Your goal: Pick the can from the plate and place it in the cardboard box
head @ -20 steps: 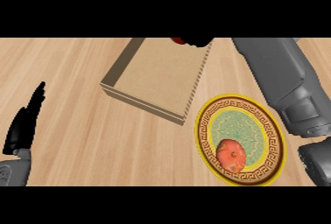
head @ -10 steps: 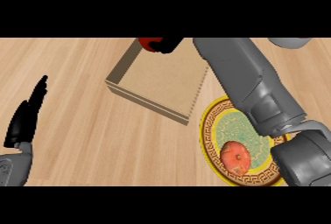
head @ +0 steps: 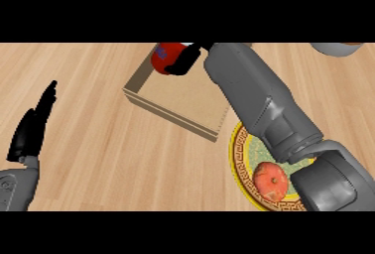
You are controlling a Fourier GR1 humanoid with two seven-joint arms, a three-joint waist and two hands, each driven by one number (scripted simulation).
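While the red can sits clasped in the curled black fingers of the right hand, it hangs over the inside of the open cardboard box, near its left wall. Behind those fingers the grey right forearm slants back across the box's right side and over a yellow-rimmed patterned plate, where an orange-red fruit lies. Well off to the left of the fingers, the left hand rests released, straight, above the wooden tabletop.

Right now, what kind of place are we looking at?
Probably a kitchen counter: a wooden countertop, an ornate plate holding a tomato-like fruit, and a cardboard box.
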